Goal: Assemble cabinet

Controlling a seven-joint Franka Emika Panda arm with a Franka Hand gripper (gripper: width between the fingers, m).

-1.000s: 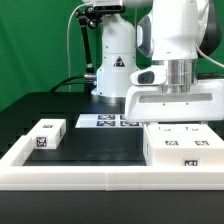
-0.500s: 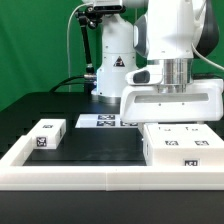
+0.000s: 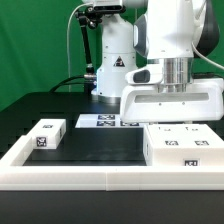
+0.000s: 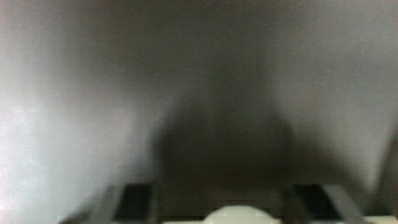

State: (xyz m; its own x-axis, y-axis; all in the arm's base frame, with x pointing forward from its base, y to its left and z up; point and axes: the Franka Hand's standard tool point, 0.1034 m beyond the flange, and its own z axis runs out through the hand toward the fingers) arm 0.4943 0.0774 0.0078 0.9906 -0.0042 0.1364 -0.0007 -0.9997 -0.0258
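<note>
The cabinet point(image 3: 182, 146), a large white box with black-and-white tags, lies at the exterior view's right, inside the border rail. My gripper point(image 3: 172, 123) hangs right behind it, its wide white hand just above the box top, fingertips hidden there. A small white tagged block point(image 3: 46, 134) lies at the exterior view's left, far from the gripper. The wrist view is a close grey blur. Two dark fingers point(image 4: 150, 200) stand wide apart in it, with a pale rounded shape point(image 4: 240, 214) between them. The gripper point(image 4: 237, 205) looks open and holds nothing I can make out.
The marker board point(image 3: 103, 121) lies flat behind the parts, in front of the robot base point(image 3: 112, 70). A long low white border rail point(image 3: 90, 178) runs along the front and up the left side. A green backdrop stands behind.
The hand shifted slightly toward the exterior view's left one second ago, then held still. The cabinet and the small block have not moved.
</note>
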